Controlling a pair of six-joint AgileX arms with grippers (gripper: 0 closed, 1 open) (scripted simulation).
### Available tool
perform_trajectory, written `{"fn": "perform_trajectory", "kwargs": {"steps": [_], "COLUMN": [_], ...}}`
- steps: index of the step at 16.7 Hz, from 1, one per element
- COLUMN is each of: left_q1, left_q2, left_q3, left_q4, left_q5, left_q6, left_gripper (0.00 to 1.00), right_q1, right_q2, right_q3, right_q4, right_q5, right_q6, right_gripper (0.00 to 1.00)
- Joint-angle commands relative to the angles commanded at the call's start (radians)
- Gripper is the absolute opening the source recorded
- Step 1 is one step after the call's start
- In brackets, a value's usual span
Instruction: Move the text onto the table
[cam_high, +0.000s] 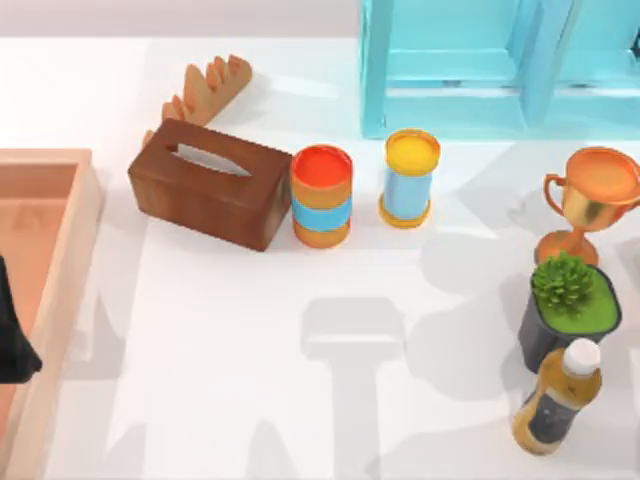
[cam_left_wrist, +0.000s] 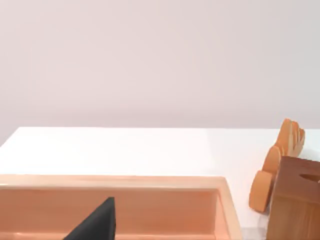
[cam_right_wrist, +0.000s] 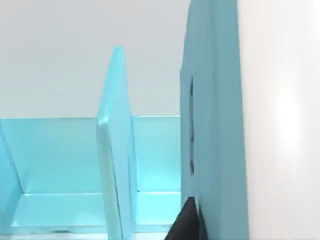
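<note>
Nearest, at the left edge of the table (cam_high: 250, 380), my left gripper (cam_high: 12, 340) hangs idle over the light wooden tray (cam_high: 62, 260). I cannot tell whether it is open or closed. The open white stretch at the near middle looks like the natural place to set the book. The tissue box (cam_high: 205, 195) and two banded cans sit farther back.

At the far right stands the turquoise shelf unit (cam_high: 450, 100), and my right gripper (cam_right_wrist: 186, 221) is in there. Its wrist view shows a dark tip right beside a tall, darker teal slab (cam_right_wrist: 215, 125) standing upright next to a thin shelf divider. I take that slab to be the text, standing on edge in a far compartment, though I cannot be certain it is not a shelf wall. The tip looks touching or just beside its lower face. I cannot tell how my right jaws stand, nor whether they straddle it.

I judge the text stiff and fairly heavy for its bulk, with a smooth cover that may slip under a light pinch. It is not fragile, but the pages could fan open if I hold one board alone. I would pinch across the full thickness, both covers between the pads. A hold low and near the spine should let the weight hang straight as I draw it out clear of the divider.
</note>
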Motion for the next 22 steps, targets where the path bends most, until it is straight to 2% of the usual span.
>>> {"fn": "perform_trajectory", "kwargs": {"steps": [7,9,11,15,22], "left_q1": [0.0,0.0,0.0,0.0,0.0], "left_q2": [0.0,0.0,0.0,0.0,0.0], "left_q3": [0.0,0.0,0.0,0.0,0.0], "left_q4": [0.0,0.0,0.0,0.0,0.0], "left_q5": [0.0,0.0,0.0,0.0,0.0], "left_q6": [0.0,0.0,0.0,0.0,0.0], "left_gripper": [1.0,1.0,1.0,1.0,1.0], "right_q1": [-0.012,0.018,0.091,0.361,1.094], "right_q2": [-0.019,-0.016,-0.009,0.013,0.136], "right_q3": [-0.013,-0.007,0.01,0.08,0.222], "right_q4": [-0.017,-0.029,-0.052,-0.118,-0.318], "right_q5": [0.001,0.032,0.104,0.37,1.057], "right_q6": [-0.002,-0.012,-0.034,-0.103,-0.211], "right_gripper": [0.0,0.0,0.0,0.0,0.0]}}
